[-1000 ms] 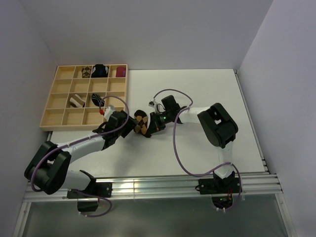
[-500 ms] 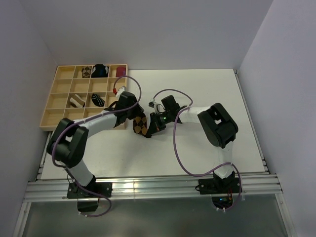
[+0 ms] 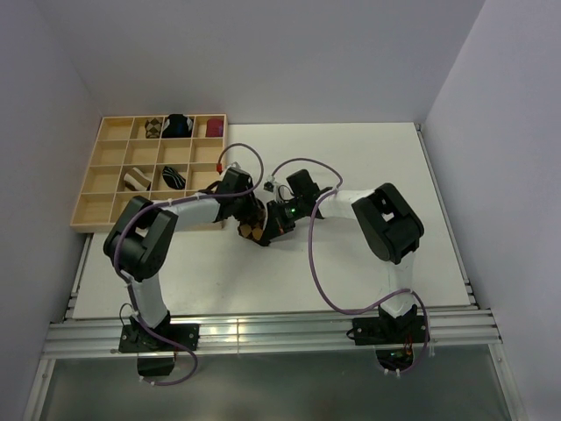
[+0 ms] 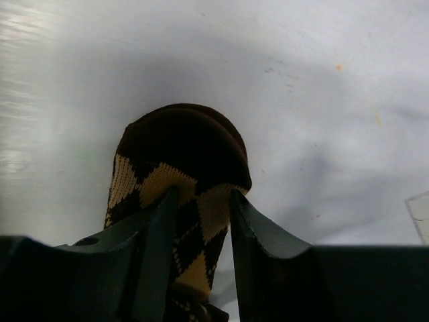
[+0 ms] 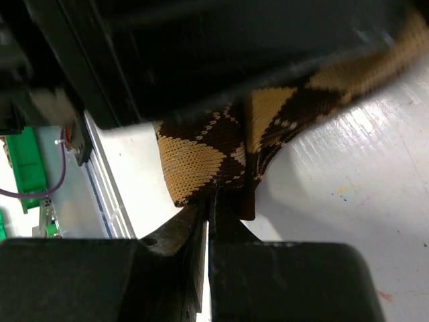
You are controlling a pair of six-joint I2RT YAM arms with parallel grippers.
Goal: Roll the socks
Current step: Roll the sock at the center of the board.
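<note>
- The table carried the wooden tray at its far left corner.
- I had the left arm folded up tight, elbow over the table's left edge, forearm running rightward along the tray's near side. A second before it lay stretched low from the near left corner, with its tool left of the sock.
- The right arm bent over the middle of the table and reached left. It had not shifted.
- The left gripper stood over the argyle sock, fingers partly spread and pinching the fabric from both sides. They had narrowed onto it.
- The right gripper had its fingers pressed together, nipping the sock's dark edge.
- The argyle sock lay bunched near the middle of the table, just off the tray's near right corner, between both tools.
- The brown-and-cream striped sock and the black striped sock sat in neighbouring tray compartments, unmoved.
</note>
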